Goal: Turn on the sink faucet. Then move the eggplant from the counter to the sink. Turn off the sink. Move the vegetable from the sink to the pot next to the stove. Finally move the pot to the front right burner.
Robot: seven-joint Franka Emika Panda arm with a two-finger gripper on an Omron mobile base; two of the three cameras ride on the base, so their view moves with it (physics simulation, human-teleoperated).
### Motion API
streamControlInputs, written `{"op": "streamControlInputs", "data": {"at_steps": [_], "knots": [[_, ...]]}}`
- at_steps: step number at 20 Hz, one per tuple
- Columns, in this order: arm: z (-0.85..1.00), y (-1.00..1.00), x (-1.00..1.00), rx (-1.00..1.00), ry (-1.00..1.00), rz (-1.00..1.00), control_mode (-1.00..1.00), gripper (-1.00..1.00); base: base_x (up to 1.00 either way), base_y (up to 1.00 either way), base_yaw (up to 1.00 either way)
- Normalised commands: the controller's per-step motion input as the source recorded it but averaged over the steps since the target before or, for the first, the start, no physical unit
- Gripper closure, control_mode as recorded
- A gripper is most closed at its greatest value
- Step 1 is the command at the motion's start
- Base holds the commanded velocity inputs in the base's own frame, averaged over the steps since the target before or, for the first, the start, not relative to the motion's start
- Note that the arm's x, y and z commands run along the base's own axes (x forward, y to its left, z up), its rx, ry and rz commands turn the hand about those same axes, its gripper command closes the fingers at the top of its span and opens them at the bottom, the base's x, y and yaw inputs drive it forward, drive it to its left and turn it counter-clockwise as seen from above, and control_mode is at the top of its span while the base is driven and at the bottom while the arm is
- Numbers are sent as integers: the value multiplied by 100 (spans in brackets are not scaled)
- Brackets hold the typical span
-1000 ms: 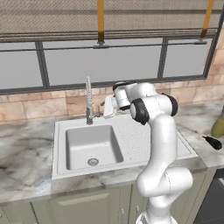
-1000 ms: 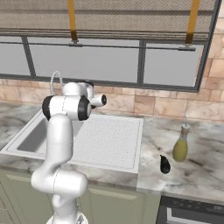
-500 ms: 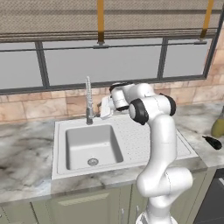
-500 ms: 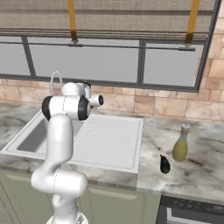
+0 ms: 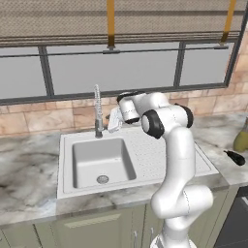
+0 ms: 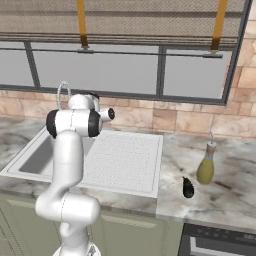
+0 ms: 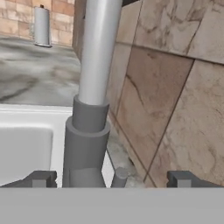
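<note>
Pincer spread wide around the dark base of the sink faucet; an olive-yellow bottle stands just behind the eggplant on the counter

Flat even rendered light, soft shadows, no glare, slight pixelation

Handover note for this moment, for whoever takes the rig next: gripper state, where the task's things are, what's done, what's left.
Gripper: open, holding nothing, its fingertips either side of the sink faucet base, close to the small side lever.
Eggplant: on the counter right of the sink, beside an olive-yellow bottle.
Basin looks dry; no water seen running.
Done: approach to the faucet.
Left: turn faucet on, eggplant into sink, faucet off, eggplant to pot, pot to front right burner.
</note>
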Motion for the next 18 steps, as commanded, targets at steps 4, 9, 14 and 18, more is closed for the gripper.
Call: {"op": "streamControlInputs", "data": {"at_steps": [4,9,14,18], "knots": [[-16,37,6,0,7,0,-100,100,0,0,0],[-4,7,1,0,2,-2,-100,100,0,0,0],[-2,-8,4,0,-1,-17,-100,100,0,0,0],[-17,-17,7,1,0,-20,-100,100,0,0,0]]}}
